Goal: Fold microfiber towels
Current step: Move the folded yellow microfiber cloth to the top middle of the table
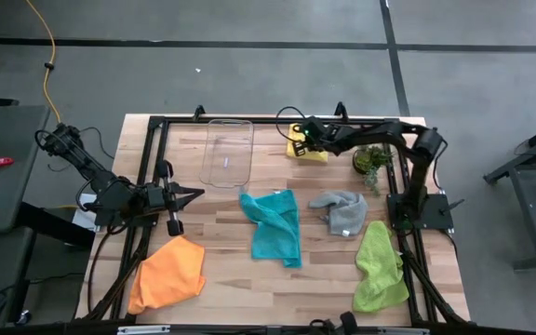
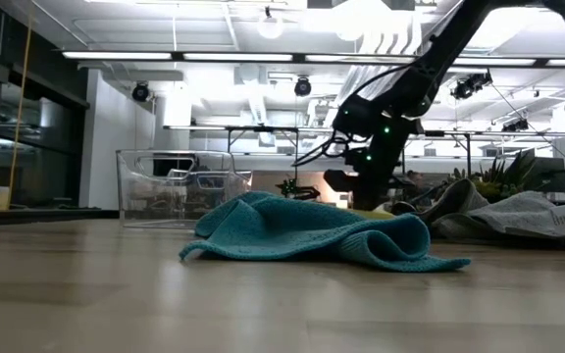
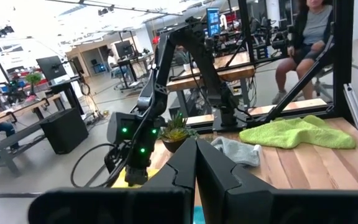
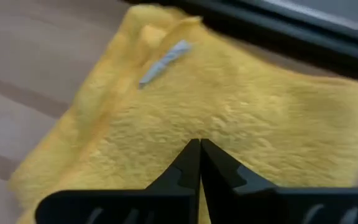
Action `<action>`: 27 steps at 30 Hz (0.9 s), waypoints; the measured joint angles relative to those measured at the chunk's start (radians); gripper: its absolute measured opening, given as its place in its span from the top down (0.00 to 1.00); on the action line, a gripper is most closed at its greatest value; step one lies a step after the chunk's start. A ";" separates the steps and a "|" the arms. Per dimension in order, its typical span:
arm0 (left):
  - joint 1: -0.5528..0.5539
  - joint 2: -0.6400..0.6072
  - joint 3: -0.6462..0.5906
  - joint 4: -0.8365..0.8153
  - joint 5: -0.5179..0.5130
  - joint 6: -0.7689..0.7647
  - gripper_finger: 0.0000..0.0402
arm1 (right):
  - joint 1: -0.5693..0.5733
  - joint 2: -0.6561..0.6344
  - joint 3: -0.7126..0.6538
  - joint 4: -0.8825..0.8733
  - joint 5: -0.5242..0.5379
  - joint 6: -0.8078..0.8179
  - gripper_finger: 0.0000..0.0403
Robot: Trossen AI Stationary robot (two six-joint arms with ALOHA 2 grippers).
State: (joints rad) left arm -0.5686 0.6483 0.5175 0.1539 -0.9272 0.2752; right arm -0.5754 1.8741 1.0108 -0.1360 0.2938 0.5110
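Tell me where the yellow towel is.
In the high view the yellow towel lies at the table's far edge under the right gripper, between the clear tray and potted plant.

My left tool has its two dark fingers pressed tight together, holding nothing. Past them, at about 12 o'clock, I see a small potted plant on the desk. The other arm reaches down at 10 o'clock. A grey towel lies at 1 o'clock, and a lime green towel at 2 o'clock. A person sits far behind.
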 joint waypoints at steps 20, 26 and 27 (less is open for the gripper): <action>0.000 0.000 0.000 0.000 0.000 -0.013 1.00 | 0.110 0.060 0.077 -0.045 -0.124 -0.190 1.00; 0.000 0.000 0.000 0.000 0.000 -0.013 1.00 | 0.133 0.053 0.076 -0.056 -0.108 -0.280 1.00; 0.000 0.000 0.000 0.000 0.000 -0.013 1.00 | 0.135 0.046 0.076 -0.061 -0.094 -0.293 1.00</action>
State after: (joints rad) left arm -0.5690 0.6479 0.5175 0.1539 -0.9268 0.2619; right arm -0.4409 1.9202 1.0863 -0.1969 0.1993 0.2181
